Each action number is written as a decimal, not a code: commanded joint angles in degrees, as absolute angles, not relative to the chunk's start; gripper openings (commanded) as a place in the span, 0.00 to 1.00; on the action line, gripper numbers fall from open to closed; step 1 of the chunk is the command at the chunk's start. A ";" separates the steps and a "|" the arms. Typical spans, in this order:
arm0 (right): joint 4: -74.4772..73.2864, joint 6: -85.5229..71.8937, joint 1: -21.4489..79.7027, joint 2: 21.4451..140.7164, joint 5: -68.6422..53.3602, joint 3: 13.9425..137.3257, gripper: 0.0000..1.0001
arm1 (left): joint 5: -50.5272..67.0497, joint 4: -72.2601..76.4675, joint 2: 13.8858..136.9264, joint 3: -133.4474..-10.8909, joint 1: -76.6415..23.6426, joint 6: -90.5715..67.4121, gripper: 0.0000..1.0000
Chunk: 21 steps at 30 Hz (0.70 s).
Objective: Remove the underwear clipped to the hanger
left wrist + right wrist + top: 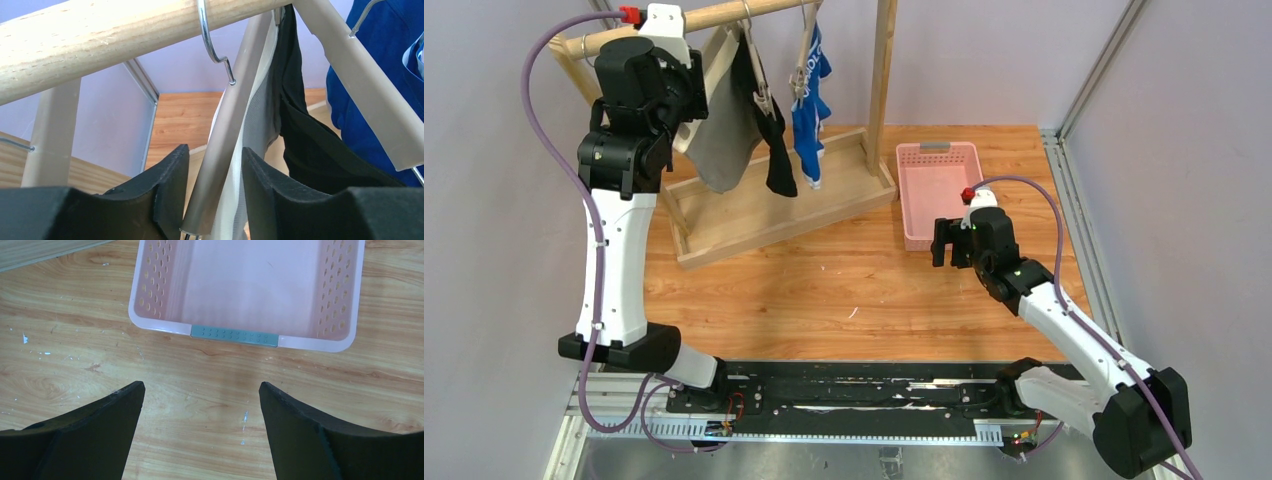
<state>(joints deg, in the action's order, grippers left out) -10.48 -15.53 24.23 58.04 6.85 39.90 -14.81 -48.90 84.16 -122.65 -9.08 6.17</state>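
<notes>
My right pincer (200, 385) hangs low over the wooden table (200, 440). Its two black fingers are wide apart and nothing is between them. Just beyond their tips is the near rim of a pink basket (137, 315), which has a grey handle strip in the middle of that rim.

My left pincer (215, 150) is raised high, up at the clothes rack (774, 215), close under the round wooden rail (100, 45). Between its two fingers pass the sloping beige arm of a hanger (227, 125) and, beside it, the pale edge of the grey underwear (257, 120). The hanger arm is very close to one finger and the cloth is against the other. I cannot tell if the fingers already press on them or only stand around them.

The metal hook (207, 40) of this hanger goes over the rail above my fingers. Directly behind the grey cloth hangs the black underwear (300, 125), touching it. A little further along the rail, to the right in my wrist view, is the blue underwear (370, 75). From the top camera all three garments hang down from the rail above the base of the rack, grey nearest to my left arm, black in the middle, blue with white letters last. The basket stands on the table at the right of the rack, well apart from the garments.
</notes>
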 commanded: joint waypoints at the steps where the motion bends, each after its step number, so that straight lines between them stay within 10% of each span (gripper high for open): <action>1: -9.93 -16.43 24.95 58.07 6.10 39.35 0.87 | -13.84 -46.63 83.87 -122.52 -8.53 5.78 0.46; 21: -9.93 -16.45 27.71 60.15 5.96 39.26 0.87 | -14.55 -44.65 86.28 -126.25 -8.53 5.75 0.57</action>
<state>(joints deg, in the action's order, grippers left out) -10.35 -16.23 26.41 59.94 5.56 39.77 -14.33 -45.87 85.03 -123.42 -9.06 5.34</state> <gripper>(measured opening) 0.868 0.589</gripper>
